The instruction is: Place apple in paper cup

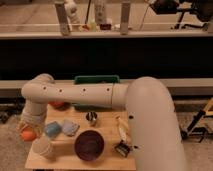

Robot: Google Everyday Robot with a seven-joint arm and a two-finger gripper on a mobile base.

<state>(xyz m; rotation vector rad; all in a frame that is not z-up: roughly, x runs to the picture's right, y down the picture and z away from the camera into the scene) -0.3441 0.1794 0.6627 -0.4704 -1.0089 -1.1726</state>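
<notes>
The apple (26, 134), small and orange-red, hangs just past the table's left edge, left of and a little above the paper cup. My gripper (28, 131) sits at the end of the white arm (80, 95) that reaches in from the right, and it is shut on the apple, hiding the fruit's top. The paper cup (44, 148) is a plain tan cup standing upright at the table's front left corner, with nothing visible inside it.
A dark maroon bowl (89, 145) stands right of the paper cup. Behind it are two pale blue items (61, 128), a small metal cup (91, 118) and another reddish-orange rounded object (57, 105). A green bin (96, 80) is at the back. A yellowish item (121, 128) and a small dark object (121, 148) lie at the right.
</notes>
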